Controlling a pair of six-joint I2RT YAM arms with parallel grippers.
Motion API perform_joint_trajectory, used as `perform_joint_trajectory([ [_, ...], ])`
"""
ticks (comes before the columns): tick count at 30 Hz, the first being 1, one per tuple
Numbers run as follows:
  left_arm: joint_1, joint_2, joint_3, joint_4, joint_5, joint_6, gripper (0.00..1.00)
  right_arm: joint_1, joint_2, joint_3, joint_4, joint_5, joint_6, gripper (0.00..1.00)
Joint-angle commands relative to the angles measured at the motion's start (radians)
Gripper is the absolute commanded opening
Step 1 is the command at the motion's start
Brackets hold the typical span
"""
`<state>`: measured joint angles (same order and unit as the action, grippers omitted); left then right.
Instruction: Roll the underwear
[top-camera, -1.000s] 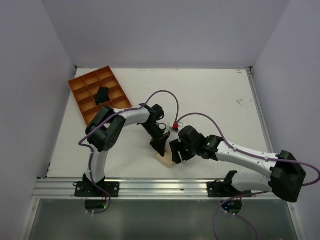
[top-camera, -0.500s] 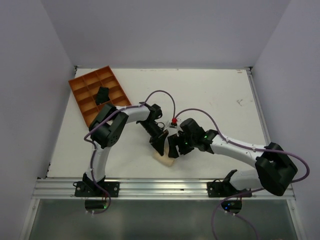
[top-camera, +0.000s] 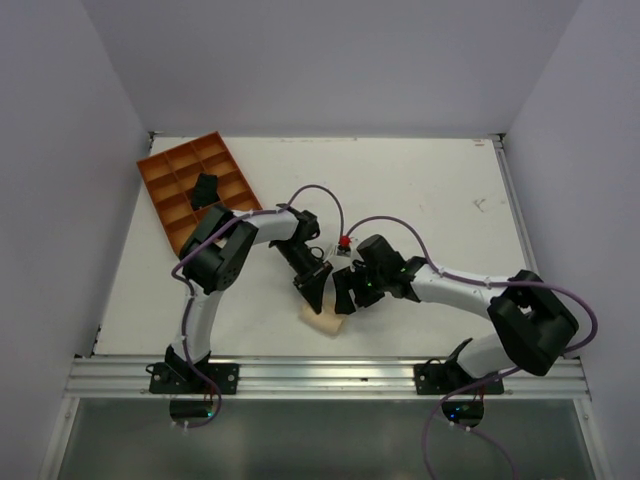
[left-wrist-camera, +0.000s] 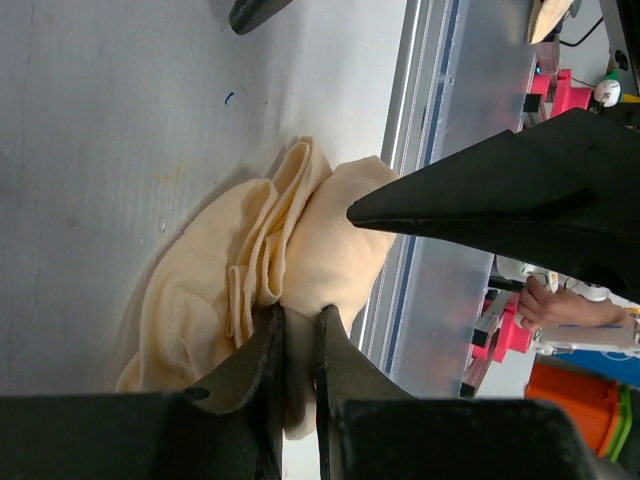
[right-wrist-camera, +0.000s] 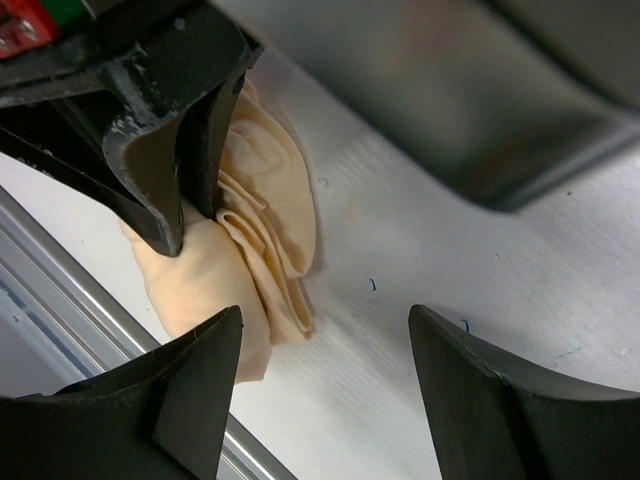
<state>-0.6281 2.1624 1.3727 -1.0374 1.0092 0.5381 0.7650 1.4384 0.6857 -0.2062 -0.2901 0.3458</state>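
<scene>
The underwear (top-camera: 322, 321) is a pale peach bundle of folded fabric lying near the table's front edge. My left gripper (top-camera: 314, 294) points down onto it and is shut on a fold of the underwear (left-wrist-camera: 300, 240); cloth fills the narrow gap at the left gripper (left-wrist-camera: 298, 312). Several folds bunch beside its fingers. My right gripper (top-camera: 345, 293) hovers just right of the bundle, part open. In the right wrist view the underwear (right-wrist-camera: 262, 235) lies ahead of the right gripper (right-wrist-camera: 325, 318), whose left fingertip (right-wrist-camera: 215, 345) is next to the cloth's edge, with nothing between the jaws.
An orange compartment tray (top-camera: 168, 195) stands at the back left with a small black bundle (top-camera: 205, 188) in one cell. The aluminium rail (top-camera: 320, 375) runs along the table's near edge, close to the underwear. Purple cables loop over both arms.
My right gripper has drawn off the bundle and opened slightly, its arm swinging in toward the table's middle. The left gripper, still pinching the cloth, has shifted slightly left.
</scene>
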Motion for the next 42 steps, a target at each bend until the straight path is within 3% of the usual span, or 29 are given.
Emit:
perform_joint_trajectory([
  [1, -0.085, 0.020, 0.019, 0.169, -0.258, 0.189, 0.00, 0.026, 0.079, 0.014, 0.050, -0.149, -0.065, 0.72],
  [11, -0.090, 0.028, 0.017, 0.192, -0.262, 0.178, 0.00, 0.028, 0.070, 0.040, 0.071, -0.181, -0.077, 0.71],
  [23, -0.091, 0.007, -0.032, 0.238, -0.264, 0.172, 0.00, 0.028, -0.208, -0.098, 0.091, 0.092, 0.045, 0.70],
  [31, -0.091, 0.023, -0.008, 0.217, -0.259, 0.178, 0.00, 0.030, -0.223, -0.072, 0.051, 0.061, -0.004, 0.71],
  [36, -0.091, 0.034, 0.011, 0.195, -0.265, 0.180, 0.00, 0.034, -0.295, -0.094, 0.037, 0.141, 0.025, 0.70],
  [42, -0.091, 0.042, 0.012, 0.185, -0.262, 0.172, 0.00, 0.033, -0.351, -0.135, 0.056, 0.111, 0.065, 0.70],
])
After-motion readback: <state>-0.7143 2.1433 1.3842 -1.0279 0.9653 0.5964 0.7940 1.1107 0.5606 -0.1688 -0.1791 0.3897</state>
